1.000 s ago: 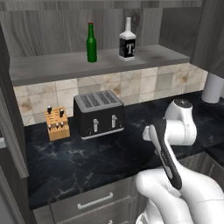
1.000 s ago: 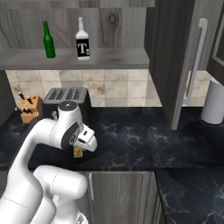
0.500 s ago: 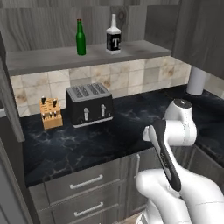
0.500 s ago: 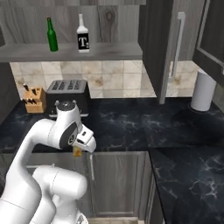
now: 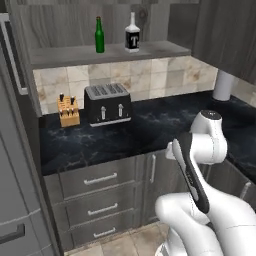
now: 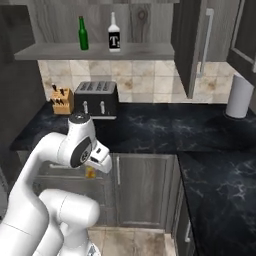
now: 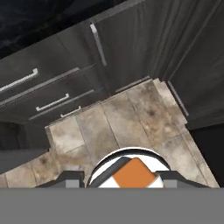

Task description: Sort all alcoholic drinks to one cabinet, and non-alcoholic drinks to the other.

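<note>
Your gripper (image 7: pixel 133 177) is clamped on a round-topped can (image 7: pixel 133 174), its fingers (image 7: pixel 70 179) pressed to either side of it, out past the counter (image 6: pixel 165 132) edge and over the tiled floor (image 7: pixel 131 122) by the drawers (image 7: pixel 48 89). Above that counter, the green bottle (image 5: pixel 100 35) and the pale bottle with the "T" label (image 5: pixel 132 34) stand upright side by side on the open shelf (image 5: pixel 75 53), apart from each other. The toaster (image 5: pixel 107 103) and knife block (image 5: pixel 68 110) sit at the back of the counter

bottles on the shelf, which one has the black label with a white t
The pale bottle, the squarer one standing right of the slim green bottle in the left base view. The green bottle has no such label.
</note>
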Tool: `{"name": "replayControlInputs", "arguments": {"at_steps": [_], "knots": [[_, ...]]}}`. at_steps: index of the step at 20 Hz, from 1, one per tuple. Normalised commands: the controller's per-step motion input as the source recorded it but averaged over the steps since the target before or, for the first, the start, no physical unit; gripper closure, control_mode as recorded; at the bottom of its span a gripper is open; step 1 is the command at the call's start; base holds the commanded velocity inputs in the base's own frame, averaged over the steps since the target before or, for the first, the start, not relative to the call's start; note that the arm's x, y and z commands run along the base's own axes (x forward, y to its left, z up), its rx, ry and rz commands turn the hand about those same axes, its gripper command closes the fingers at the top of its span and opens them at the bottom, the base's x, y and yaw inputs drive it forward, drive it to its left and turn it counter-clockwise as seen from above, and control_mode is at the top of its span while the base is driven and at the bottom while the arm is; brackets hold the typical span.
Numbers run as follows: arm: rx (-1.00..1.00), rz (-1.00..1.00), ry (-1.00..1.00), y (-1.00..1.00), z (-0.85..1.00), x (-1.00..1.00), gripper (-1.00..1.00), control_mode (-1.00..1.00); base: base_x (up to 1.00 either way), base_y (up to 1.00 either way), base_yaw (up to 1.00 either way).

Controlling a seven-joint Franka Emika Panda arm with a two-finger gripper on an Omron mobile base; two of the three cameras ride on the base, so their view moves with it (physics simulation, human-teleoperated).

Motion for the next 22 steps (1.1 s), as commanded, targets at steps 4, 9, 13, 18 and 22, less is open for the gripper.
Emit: {"name": "replayControlInputs", "arguments": {"at_steps": [4,9,13,18,22], "knots": [[0.0,0.0,0.0,0.0,0.0,0.0,1.0,1.0,-0.36,0.58,0.43],[0.0,0.0,0.0,0.0,0.0,0.0,1.0,1.0,-0.17,0.59,0.47],[0.0,0.0,0.0,0.0,0.0,0.0,1.0,1.0,-0.4,0.53,0.45],[0.0,0.0,0.0,0.0,0.0,0.0,1.0,1.0,-0.7,0.46,0.34],[0.0,0.0,0.0,0.0,0.0,0.0,1.0,1.0,-0.64,0.46,0.32]]}}
